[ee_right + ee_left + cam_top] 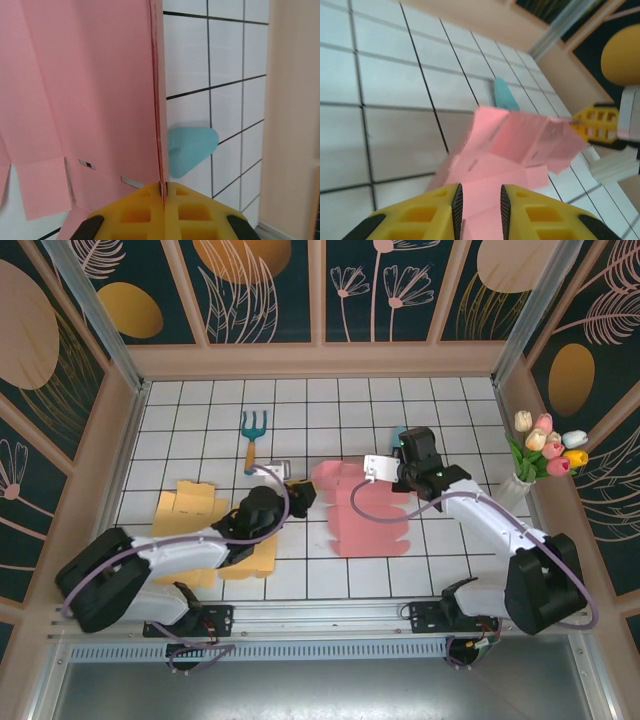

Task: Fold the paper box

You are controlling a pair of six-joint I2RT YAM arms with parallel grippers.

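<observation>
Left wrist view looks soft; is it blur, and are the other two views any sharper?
Left wrist: yes, the pink paper box sheet and white tiled tabletop are smeared; right wrist: sheet edge and grid lines crisp; top external: sharp, evenly lit, faint shadows.

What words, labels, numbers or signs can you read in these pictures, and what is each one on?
No text can be read anywhere.
Pink sheet: small grey marks, too small to tell whether they are print.
Orange sheet: no print seen.
Rake: no label seen.
</observation>
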